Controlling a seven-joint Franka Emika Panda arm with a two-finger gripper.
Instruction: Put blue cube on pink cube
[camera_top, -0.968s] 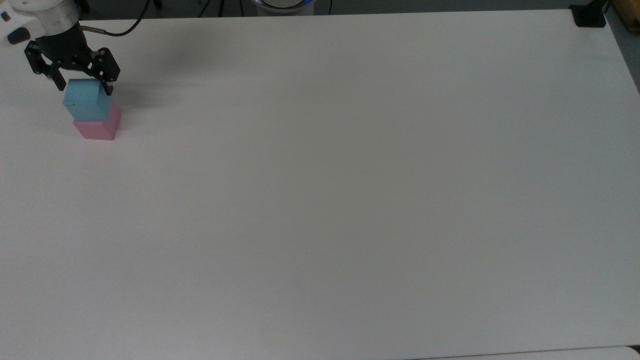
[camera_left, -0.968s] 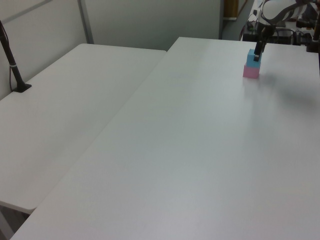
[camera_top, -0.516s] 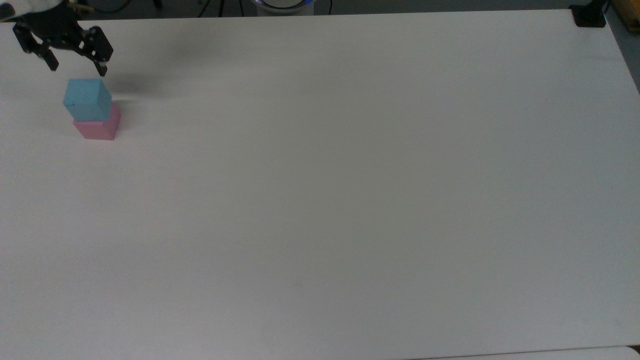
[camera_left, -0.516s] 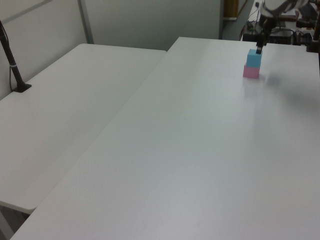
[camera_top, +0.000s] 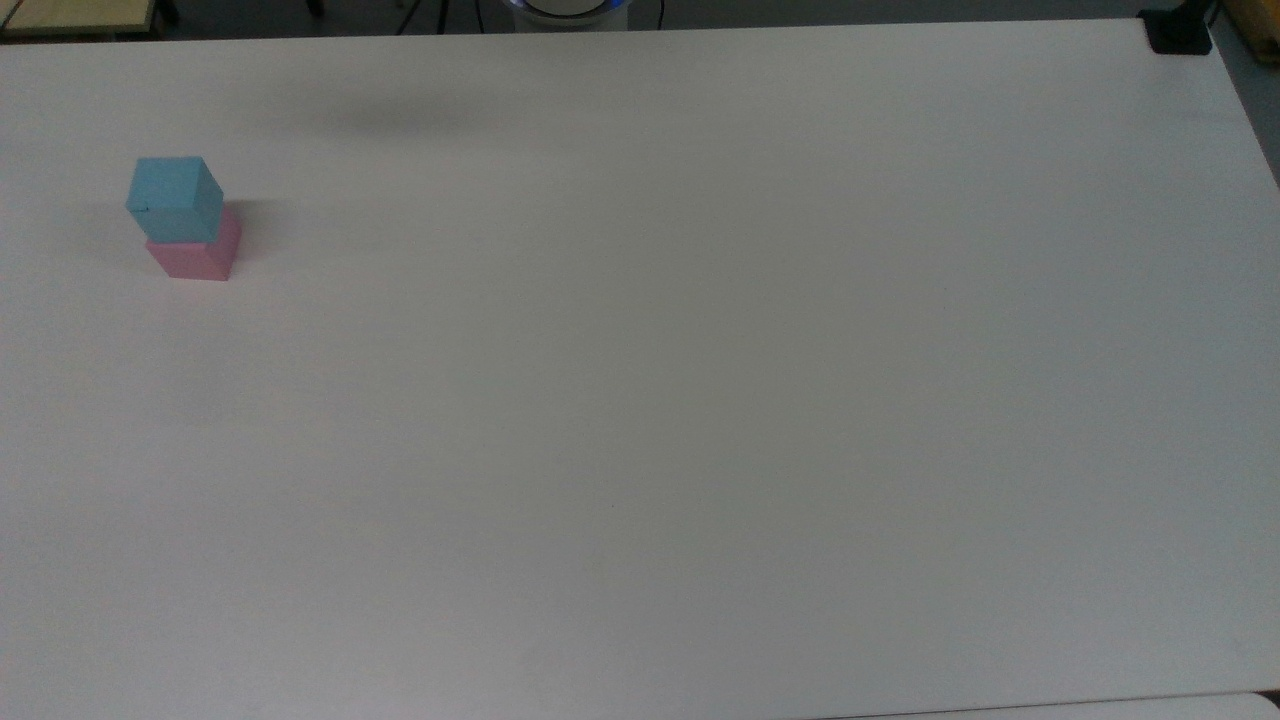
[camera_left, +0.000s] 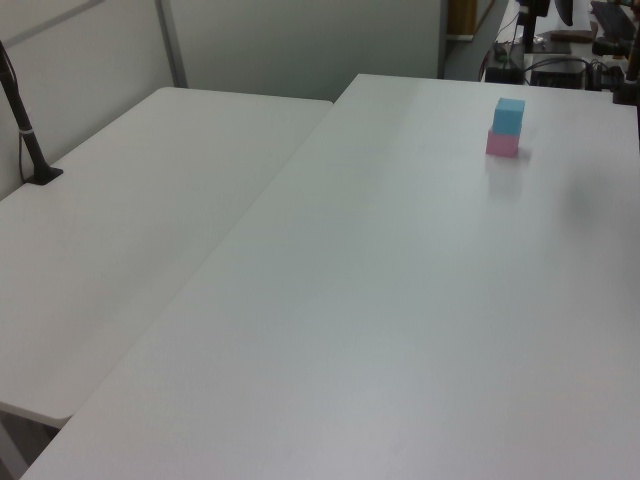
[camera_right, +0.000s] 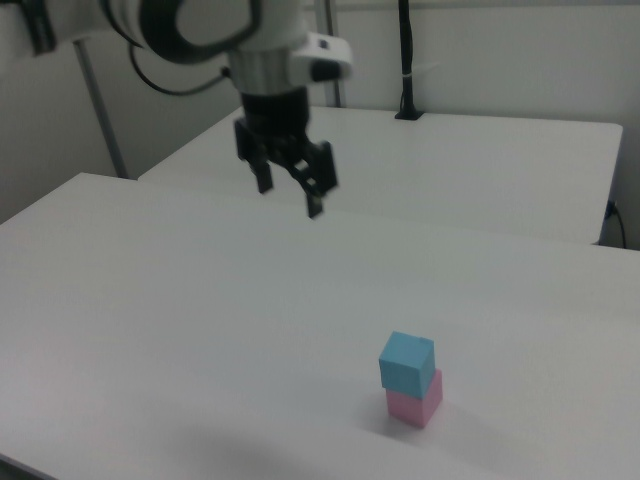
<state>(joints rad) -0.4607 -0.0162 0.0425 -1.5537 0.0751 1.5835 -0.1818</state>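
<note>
Even soft light, faint shadows, pincer (camera_right: 290, 197) slightly blurred

Cubes: two, one blue cube (camera_top: 174, 198) and one pink cube (camera_top: 197, 256). Tables: two. Gripper (camera_right: 290, 198): one.
</note>
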